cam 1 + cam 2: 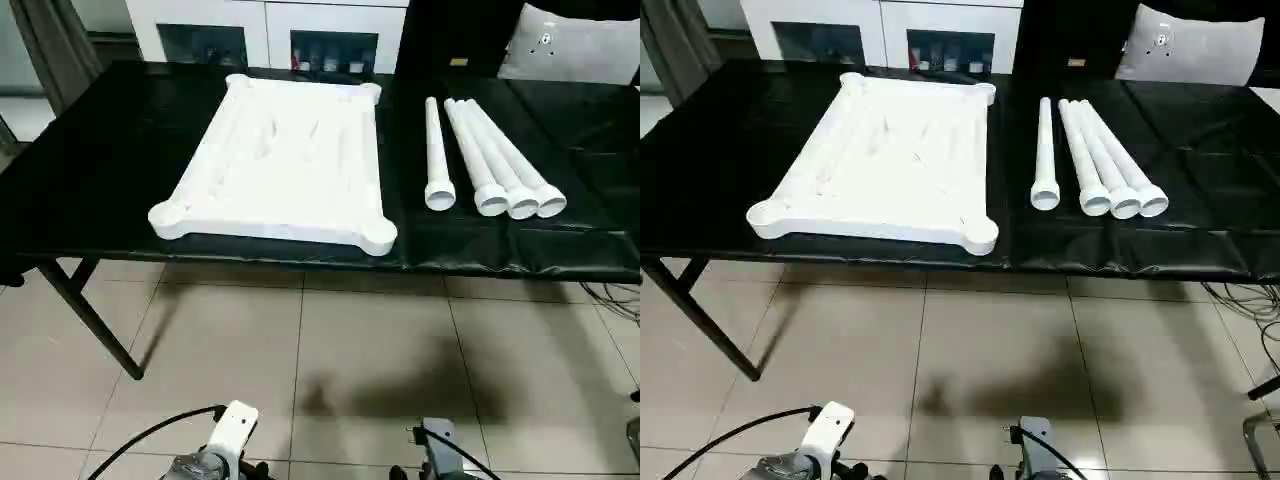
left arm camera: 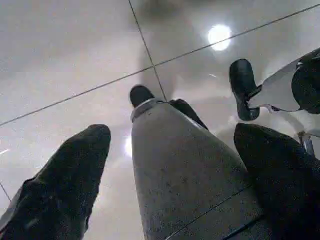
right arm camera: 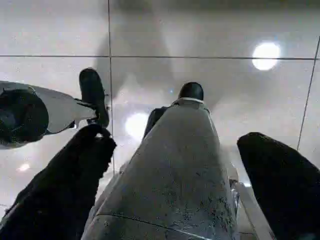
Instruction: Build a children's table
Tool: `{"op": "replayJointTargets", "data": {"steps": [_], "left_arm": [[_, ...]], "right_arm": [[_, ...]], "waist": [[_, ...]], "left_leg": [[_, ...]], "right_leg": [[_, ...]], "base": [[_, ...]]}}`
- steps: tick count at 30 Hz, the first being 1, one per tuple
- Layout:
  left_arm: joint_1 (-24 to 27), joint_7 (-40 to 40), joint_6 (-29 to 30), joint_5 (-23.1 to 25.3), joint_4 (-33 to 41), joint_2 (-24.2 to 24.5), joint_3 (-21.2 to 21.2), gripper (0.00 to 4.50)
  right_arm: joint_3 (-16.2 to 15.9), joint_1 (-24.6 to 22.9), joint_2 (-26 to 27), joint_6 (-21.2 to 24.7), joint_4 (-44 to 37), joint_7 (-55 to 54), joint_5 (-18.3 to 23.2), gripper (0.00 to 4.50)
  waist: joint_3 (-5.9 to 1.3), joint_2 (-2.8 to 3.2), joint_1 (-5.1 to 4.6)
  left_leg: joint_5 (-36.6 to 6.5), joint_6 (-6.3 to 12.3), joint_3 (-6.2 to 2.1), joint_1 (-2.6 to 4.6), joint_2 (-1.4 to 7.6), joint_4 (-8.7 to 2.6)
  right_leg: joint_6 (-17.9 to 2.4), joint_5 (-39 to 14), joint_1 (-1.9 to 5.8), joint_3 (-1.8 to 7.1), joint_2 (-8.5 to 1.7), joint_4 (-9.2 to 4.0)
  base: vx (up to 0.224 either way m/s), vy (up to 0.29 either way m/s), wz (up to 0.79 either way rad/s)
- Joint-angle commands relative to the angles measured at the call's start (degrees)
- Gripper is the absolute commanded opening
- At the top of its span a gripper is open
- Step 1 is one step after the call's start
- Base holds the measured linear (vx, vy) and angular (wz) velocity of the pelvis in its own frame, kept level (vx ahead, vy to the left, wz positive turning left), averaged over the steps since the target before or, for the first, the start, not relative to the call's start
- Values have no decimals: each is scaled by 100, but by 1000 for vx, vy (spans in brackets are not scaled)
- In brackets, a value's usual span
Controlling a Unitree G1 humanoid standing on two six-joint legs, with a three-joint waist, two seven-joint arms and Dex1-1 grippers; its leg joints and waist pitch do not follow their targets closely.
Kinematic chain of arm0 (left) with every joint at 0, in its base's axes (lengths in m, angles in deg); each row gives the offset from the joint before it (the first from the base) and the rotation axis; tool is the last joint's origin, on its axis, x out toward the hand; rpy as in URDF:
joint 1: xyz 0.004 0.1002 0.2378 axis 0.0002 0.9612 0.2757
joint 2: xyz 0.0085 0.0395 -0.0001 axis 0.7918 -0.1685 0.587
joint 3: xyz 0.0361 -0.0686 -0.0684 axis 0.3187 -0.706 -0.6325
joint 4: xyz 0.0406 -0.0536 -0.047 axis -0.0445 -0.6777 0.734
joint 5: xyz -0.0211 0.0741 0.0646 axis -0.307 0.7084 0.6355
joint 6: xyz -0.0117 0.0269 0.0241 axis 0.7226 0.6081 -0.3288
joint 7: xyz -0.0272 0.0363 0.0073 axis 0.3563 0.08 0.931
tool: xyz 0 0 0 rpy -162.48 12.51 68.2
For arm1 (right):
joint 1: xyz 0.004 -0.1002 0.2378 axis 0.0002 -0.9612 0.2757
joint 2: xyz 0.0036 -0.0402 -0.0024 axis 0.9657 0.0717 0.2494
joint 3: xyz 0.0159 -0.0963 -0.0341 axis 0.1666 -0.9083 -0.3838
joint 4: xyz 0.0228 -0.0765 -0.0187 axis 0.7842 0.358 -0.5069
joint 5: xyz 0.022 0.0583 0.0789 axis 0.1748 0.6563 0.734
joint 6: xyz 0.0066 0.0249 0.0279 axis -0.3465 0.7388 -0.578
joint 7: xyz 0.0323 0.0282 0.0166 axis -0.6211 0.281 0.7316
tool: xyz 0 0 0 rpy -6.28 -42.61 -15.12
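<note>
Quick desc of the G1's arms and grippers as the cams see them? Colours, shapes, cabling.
The left gripper and the right gripper each have two thick black fingers, rounded and tapering at the tips. In the head views, the left arm's end is a white housing over grey metal with a black cable looping off it. The right arm's end is darker grey, also with a thin black cable.

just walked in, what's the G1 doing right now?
Nothing is being handled yet. The white tabletop lies with its ribbed underside up on the black work table, corner sockets empty. The four legs lie beside it on the robot's right: three bunched together, one slightly apart, flared ends toward the robot. Both arms hang low, pointing at the tiled floor; the left gripper and right gripper are open and hold nothing. Assembly has not started.
</note>
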Motion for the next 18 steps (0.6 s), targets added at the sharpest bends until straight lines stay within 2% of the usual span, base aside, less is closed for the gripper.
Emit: {"op": "replayJointTargets", "data": {"steps": [1, 7, 8, 9, 10, 11, 12, 13, 14, 15, 16, 17, 18], "left_arm": [[125, 51, 100, 5, -130, -19, 65, 445], [125, 51, 100, 5, -130, -19, 65, 445], [-1207, -1165, -768, -434, -1384, 44, -945, 445], [-1204, -1168, -766, -440, -1378, 47, -951, 445], [-1203, -1169, -765, -442, -1377, 47, -953, 445], [-1199, -1176, -772, -449, -1367, 47, -962, 445], [-1199, -1176, -772, -449, -1367, 47, -962, 445], [-1198, -1180, -788, -453, -1354, 45, -966, 445], [-1203, -1184, -810, -460, -1339, 44, -974, 445], [-1232, -1185, -871, -490, -1304, 43, -1006, 445], [-1232, -1185, -871, -490, -1304, 43, -1006, 445], [-1317, -1206, -1008, -490, -1425, 35, -1058, 445], [-1410, -1207, -1140, -518, -1506, 45, -1137, 445]], "right_arm": [[40, -52, -10, 63, 80, -43, 3, 450], [40, -52, -10, 63, 80, -43, 3, 450], [75, 1491, -435, -1284, 933, -430, -484, 450], [80, 1508, -441, -1306, 932, -409, -480, 450], [81, 1511, -442, -1306, 932, -404, -478, 450], [96, 1532, -449, -1238, 948, -412, -465, 450], [96, 1532, -449, -1238, 948, -412, -465, 450], [121, 1558, -445, -1232, 953, -400, -440, 450], [146, 1585, -439, -1250, 954, -378, -415, 450], [107, 1634, -454, -1364, 943, -407, -465, 450], [107, 1634, -454, -1364, 943, -407, -465, 450], [127, 1707, -465, -1536, 1042, -426, -505, 450], [224, 1792, -456, -1703, 1113, -330, -451, 450]], "waist": [[-171, -27, 14], [-170, -27, 15], [-269, -63, 8], [-347, -56, 11], [-365, -55, 18], [-224, -16, -7], [-202, -34, -8], [-187, -20, 4], [-160, -24, 0], [-187, -49, 1], [-218, -44, 8], [-271, -72, 10], [-294, -81, 9]], "left_leg": [[-1175, 573, -189, 74, 589, -456], [-1180, 587, -188, 75, 589, -455], [-1129, 547, -183, 95, 561, -411], [-739, 459, -204, 129, 519, -353], [-407, 541, -200, 82, 536, -314], [-636, 726, -136, 63, 542, -355], [-921, 701, -137, 58, 544, -379], [-1435, 549, -133, 102, 549, -411], [-1991, 293, -152, 143, 552, -465], [-2159, 161, -163, 172, 553, -466], [-2278, -36, -195, 181, 574, -492], [-2111, -97, -207, 159, 585, -491], [-1929, -75, -205, 143, 584, -480]], "right_leg": [[-1499, 92, 132, 284, -443, -403], [-1514, 87, 132, 283, -443, -404], [-1541, 172, 150, 265, -434, -374], [-1692, 777, 176, 250, -411, -272], [-1676, 1180, 190, 250, -422, -207], [-1657, 1027, 60, 229, -374, -262], [-1618, 679, 85, 237, -399, -304], [-1529, -10, 70, 253, -423, -382], [-1397, -867, 60, 264, -427, -471], [-1335, -1117, 64, 276, -434, -492], [-1262, -1230, 53, 295, -431, -497], [-1295, -823, 76, 294, -415, -448], [-1340, -522, 93, 291, -410, -411]], "base": [[0, 0, 0], [0, 0, 0], [0, 0, 0], [0, 0, 0], [-107, 4, 0], [-72, 5, -1], [-72, 5, -1], [0, 0, 0], [0, 0, 0], [0, 0, 0], [0, 0, 0], [0, 0, 0], [0, 0, 0]]}}
